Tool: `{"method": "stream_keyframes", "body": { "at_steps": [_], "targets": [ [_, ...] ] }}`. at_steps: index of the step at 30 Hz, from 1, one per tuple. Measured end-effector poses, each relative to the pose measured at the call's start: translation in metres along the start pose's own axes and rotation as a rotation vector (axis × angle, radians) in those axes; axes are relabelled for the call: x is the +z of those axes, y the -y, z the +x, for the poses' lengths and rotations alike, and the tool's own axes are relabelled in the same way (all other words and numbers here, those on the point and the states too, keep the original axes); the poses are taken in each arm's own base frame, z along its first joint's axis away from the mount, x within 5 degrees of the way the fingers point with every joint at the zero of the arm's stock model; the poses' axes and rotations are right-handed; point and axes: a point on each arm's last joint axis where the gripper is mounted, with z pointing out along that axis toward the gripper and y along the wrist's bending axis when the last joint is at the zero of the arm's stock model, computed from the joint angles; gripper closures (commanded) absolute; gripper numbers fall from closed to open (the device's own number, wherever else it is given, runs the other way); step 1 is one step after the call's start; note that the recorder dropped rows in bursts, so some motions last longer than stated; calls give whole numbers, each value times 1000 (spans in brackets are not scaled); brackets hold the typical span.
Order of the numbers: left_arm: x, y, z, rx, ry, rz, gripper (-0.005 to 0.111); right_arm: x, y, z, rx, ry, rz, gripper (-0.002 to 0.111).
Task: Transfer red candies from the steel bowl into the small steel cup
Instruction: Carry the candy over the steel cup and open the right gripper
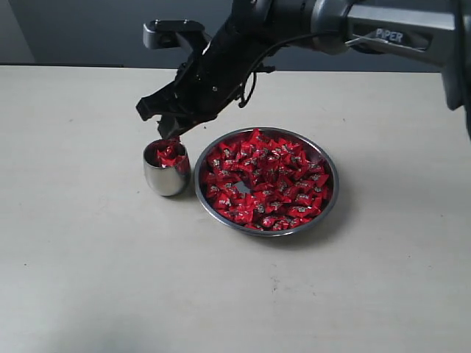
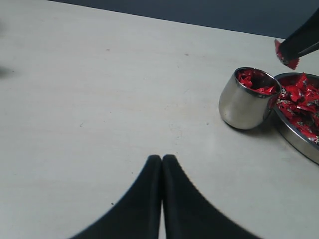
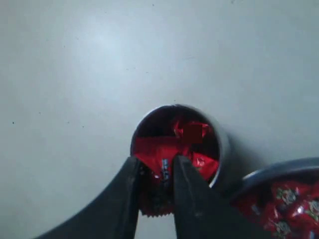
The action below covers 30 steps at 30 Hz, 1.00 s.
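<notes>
The steel bowl [image 1: 329, 163] sits mid-table, heaped with red candies [image 1: 265, 180]. Touching its left rim stands the small steel cup [image 1: 166, 179], holding several red candies [image 1: 171, 156]. My right gripper [image 1: 171, 137] hangs just above the cup's mouth, shut on a red candy [image 3: 158, 185]. From the right wrist, the cup [image 3: 223, 144] lies directly below the fingertips [image 3: 182, 167]. The left wrist view shows my left gripper [image 2: 162, 159] shut and empty over bare table, with the cup [image 2: 241, 106], the bowl [image 2: 294, 137] and the held candy [image 2: 285, 56] off to one side.
The pale table [image 1: 88, 257] spreads around bowl and cup. A dark wall runs behind the table's far edge [image 1: 73, 66]. The right arm [image 1: 383, 29] reaches in from the upper right.
</notes>
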Motion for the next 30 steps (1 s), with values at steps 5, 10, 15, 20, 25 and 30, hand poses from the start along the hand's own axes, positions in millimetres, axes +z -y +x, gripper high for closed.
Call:
{"method": "stream_keyframes", "body": {
  "at_steps": [5,10,15,20,25,30],
  "targets": [
    [0,0,0,0,0,0,106,21,4,-1,-6,-28,-12,94],
    [0,0,0,0,0,0,106,21,6,-5,-26,-24,3,67],
    [0,0,0,0,0,0,106,19,8,-7,-53,-26,35,68],
    [0,0,0,0,0,0,106,17,8,-9,-56,-23,43,68],
    [0,0,0,0,0,0,106,17,8,-8,-50,-27,43,68],
    [0,0,0,0,0,0,106,17,8,-8,-43,-27,43,68]
  ]
}}
